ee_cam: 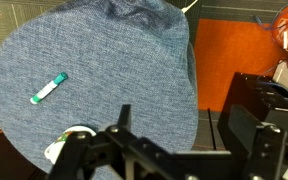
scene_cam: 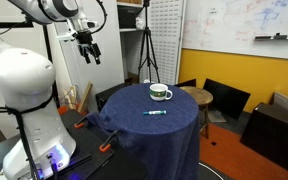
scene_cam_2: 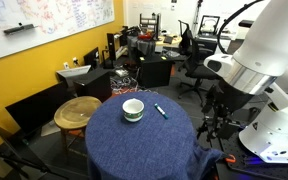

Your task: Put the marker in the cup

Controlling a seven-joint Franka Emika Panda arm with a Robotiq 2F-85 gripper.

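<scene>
A round counter (scene_cam: 134,128) draped in blue cloth stands in a cluttered lab with a whiteboard (scene_cam: 239,22) above a yellow wall (scene_cam: 259,75). In the wrist view the cup (ee_cam: 70,133) is mostly hidden behind the dark claw (ee_cam: 187,130). The marker (scene_cam: 156,114) lies flat on the cloth near the cup, not touching it. The claw hangs released, jaws apart, high above and well off to one side of the marker.

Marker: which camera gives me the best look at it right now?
Wrist view: the marker lies whole and largest there, colours clear against the cloth. Both exterior views show it whole but smaller near the cup.
</scene>
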